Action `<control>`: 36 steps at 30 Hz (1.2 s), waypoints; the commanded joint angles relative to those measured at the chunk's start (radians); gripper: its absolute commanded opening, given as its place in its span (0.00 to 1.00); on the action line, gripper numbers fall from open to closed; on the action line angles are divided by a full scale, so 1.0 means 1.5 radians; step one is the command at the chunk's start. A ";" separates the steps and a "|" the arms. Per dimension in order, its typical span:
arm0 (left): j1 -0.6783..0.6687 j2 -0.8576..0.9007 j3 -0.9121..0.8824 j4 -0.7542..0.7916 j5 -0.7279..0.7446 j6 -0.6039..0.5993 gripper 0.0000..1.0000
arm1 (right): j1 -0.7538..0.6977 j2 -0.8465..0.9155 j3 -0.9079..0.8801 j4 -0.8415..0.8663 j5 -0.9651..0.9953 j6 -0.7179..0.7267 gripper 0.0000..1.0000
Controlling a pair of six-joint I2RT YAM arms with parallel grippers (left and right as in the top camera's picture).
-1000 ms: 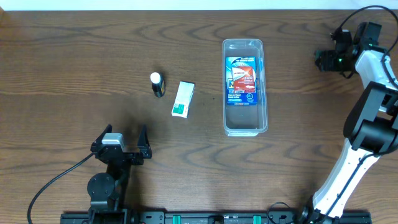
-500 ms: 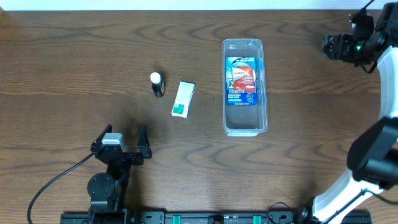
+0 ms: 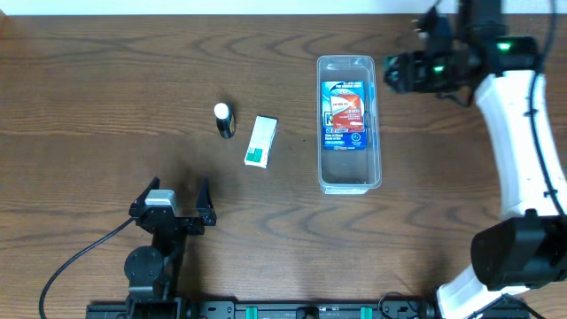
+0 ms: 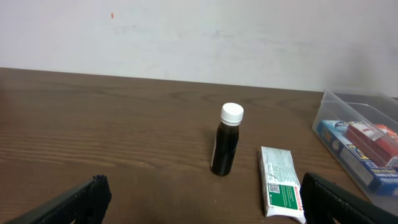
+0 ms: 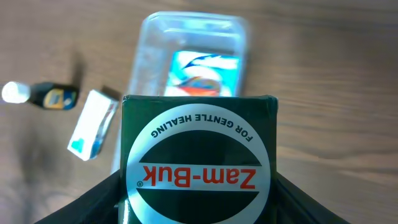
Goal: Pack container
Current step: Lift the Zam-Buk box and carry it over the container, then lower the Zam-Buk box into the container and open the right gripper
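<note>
**Green Box Held by the Container's Far Corner — Two Items Not Yet Packed**

Nearest the robot's base, well to the left of the container (image 3: 349, 170) and short of its near end, the left gripper (image 3: 174, 197) is parked low over the table (image 3: 106, 71). Its fingers are spread wide and nothing is held between them. It is judged to be kept back there so that the other arm is left room to work.

Further out, left of the container, a white and green carton (image 3: 260, 142) is laid flat. Just beyond it, further left, a small dark bottle (image 3: 224, 120) is stood upright on its base. Neither has been packed.

The container itself is set lengthwise, pointing away from the base. A blue box with a red box on top is laid flat inside towards the far end, so the near end is left bare — room enough, it is judged, for more.

Just outside the container's far right corner, the right gripper (image 3: 400, 73) is held above the table. Its fingers are clamped on the sides of a green Zam-Buk box (image 5: 198, 155), presumably being carried to the container for lowering in.
</note>
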 commanded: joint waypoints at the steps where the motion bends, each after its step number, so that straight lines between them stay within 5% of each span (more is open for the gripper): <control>1: 0.003 -0.003 -0.010 -0.024 0.010 0.009 0.98 | 0.049 -0.004 -0.004 0.002 0.060 0.061 0.64; 15: 0.003 -0.003 -0.010 -0.024 0.010 0.009 0.98 | 0.194 0.066 -0.005 0.017 0.240 0.176 0.64; 36: 0.003 -0.003 -0.010 -0.024 0.010 0.009 0.98 | 0.204 0.226 -0.005 0.037 0.275 0.210 0.70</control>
